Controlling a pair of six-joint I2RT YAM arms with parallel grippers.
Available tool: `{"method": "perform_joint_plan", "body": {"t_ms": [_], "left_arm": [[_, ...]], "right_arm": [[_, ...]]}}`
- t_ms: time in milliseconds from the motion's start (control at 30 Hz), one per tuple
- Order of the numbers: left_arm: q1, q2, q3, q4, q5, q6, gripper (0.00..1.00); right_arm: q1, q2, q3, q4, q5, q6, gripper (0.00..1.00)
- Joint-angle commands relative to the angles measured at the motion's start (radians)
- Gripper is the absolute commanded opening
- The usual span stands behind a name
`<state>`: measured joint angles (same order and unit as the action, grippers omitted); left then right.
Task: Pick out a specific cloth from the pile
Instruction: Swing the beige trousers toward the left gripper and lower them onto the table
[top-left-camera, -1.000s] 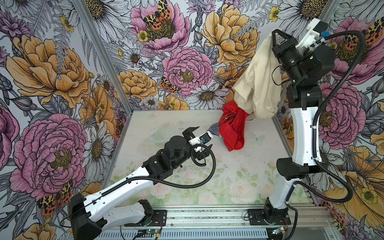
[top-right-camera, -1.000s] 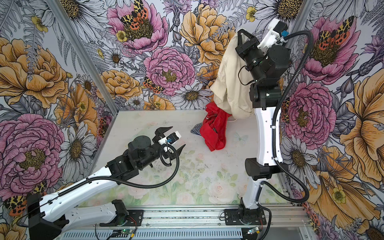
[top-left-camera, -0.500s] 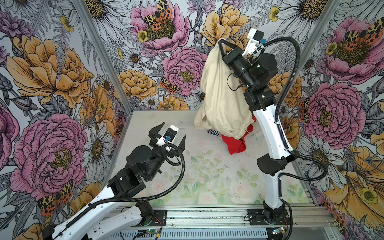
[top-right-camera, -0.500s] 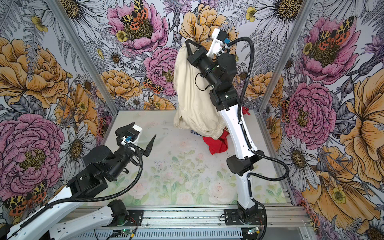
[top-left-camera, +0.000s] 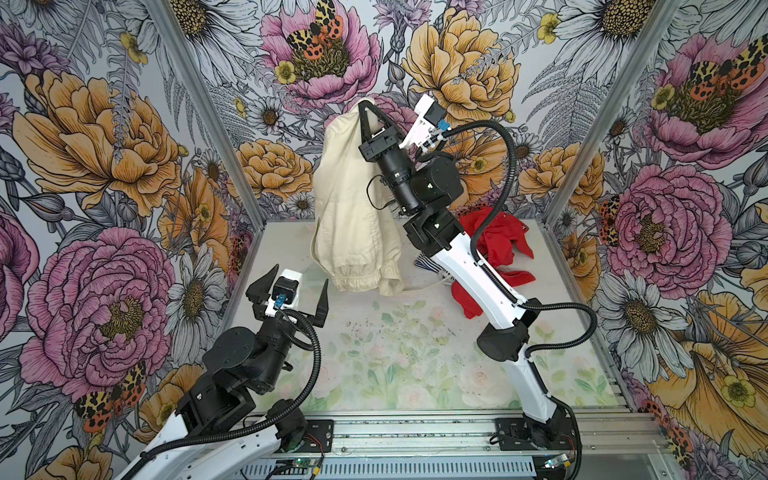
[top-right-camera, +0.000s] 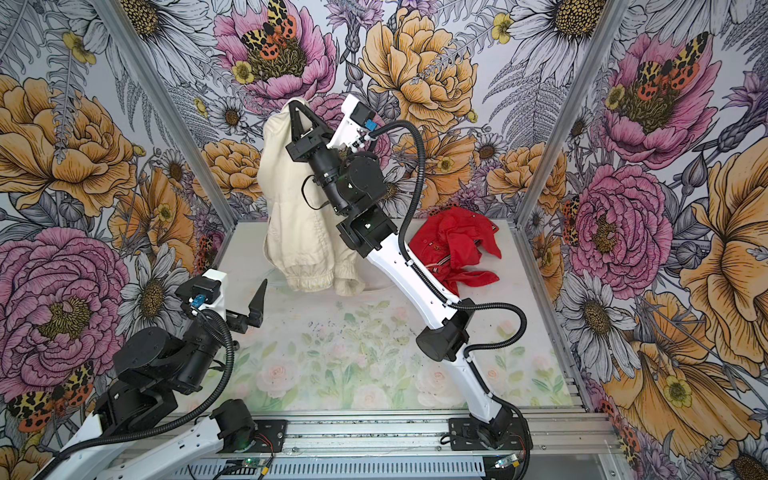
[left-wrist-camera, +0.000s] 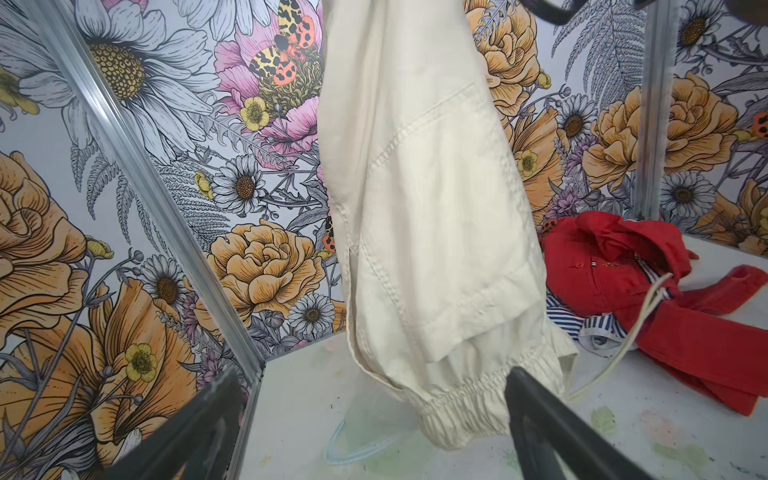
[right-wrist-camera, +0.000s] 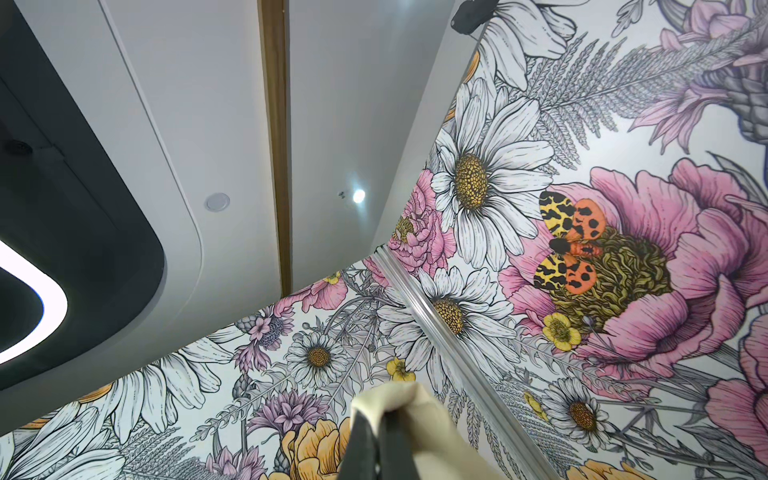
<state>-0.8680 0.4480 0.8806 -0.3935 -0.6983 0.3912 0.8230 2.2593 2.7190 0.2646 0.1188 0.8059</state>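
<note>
Leftward swings the right gripper (top-left-camera: 365, 104), fingers pinching one cream cloth (top-left-camera: 353, 216) by its top. The left gripper (top-left-camera: 295, 290) gapes empty; the pile (top-right-camera: 453, 245) holds one red jacket (top-left-camera: 498, 237), one striped piece (left-wrist-camera: 598, 328).

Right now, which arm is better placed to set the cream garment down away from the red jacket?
Right. The right end effector is shut on the top of the cream garment, which hangs from it beside the red jacket. The left end effector is open, empty, near the hem.
</note>
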Motion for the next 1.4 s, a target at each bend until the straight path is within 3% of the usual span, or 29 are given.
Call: {"method": "perform_joint_plan", "body": {"t_ms": [0, 133, 267, 467, 500, 633, 767, 933, 1033, 1100, 1167, 1267, 1367], "left_arm": [[0.006, -0.004, -0.007, -0.036, -0.065, -0.034, 0.99], [0.007, 0.007, 0.016, -0.113, -0.091, -0.105, 0.99], [0.01, 0.006, 0.034, -0.177, -0.077, -0.169, 0.99], [0.017, 0.068, 0.054, -0.249, -0.052, -0.258, 0.99], [0.021, 0.089, 0.065, -0.27, -0.043, -0.28, 0.99], [0.071, 0.177, 0.124, -0.376, 0.002, -0.39, 0.99], [0.199, 0.263, 0.171, -0.425, 0.161, -0.458, 0.99], [0.434, 0.45, 0.224, -0.489, 0.538, -0.518, 0.99], [0.453, 0.536, 0.198, -0.552, 0.613, -0.605, 0.99], [0.443, 0.553, 0.114, -0.521, 0.668, -0.687, 0.93], [0.396, 0.561, 0.044, -0.475, 0.615, -0.756, 0.88], [0.351, 0.598, -0.013, -0.444, 0.441, -0.84, 0.87], [0.402, 0.646, -0.084, -0.322, 0.448, -0.858, 0.87]], "right_arm": [[0.002, -0.013, -0.18, 0.172, -0.038, 0.148, 0.0], [0.019, -0.144, -0.643, 0.359, -0.006, 0.153, 0.0], [0.024, -0.237, -1.027, 0.432, 0.022, 0.137, 0.0], [0.024, -0.267, -1.348, 0.509, -0.052, 0.176, 0.0], [0.025, -0.272, -1.388, 0.523, -0.074, 0.182, 0.06], [0.029, -0.322, -1.561, 0.584, -0.112, 0.2, 0.58], [0.031, -0.452, -1.762, 0.582, -0.073, 0.181, 0.89], [0.043, -0.698, -1.915, 0.309, -0.04, 0.086, 0.93], [0.076, -0.861, -1.99, 0.096, 0.035, 0.022, 0.93], [0.097, -0.96, -2.058, -0.001, 0.08, 0.012, 0.93], [0.119, -1.047, -2.124, -0.057, 0.107, 0.015, 0.93], [0.151, -1.133, -2.179, -0.141, 0.108, 0.009, 0.93], [0.196, -1.144, -2.175, -0.193, 0.084, -0.041, 0.93]]}}
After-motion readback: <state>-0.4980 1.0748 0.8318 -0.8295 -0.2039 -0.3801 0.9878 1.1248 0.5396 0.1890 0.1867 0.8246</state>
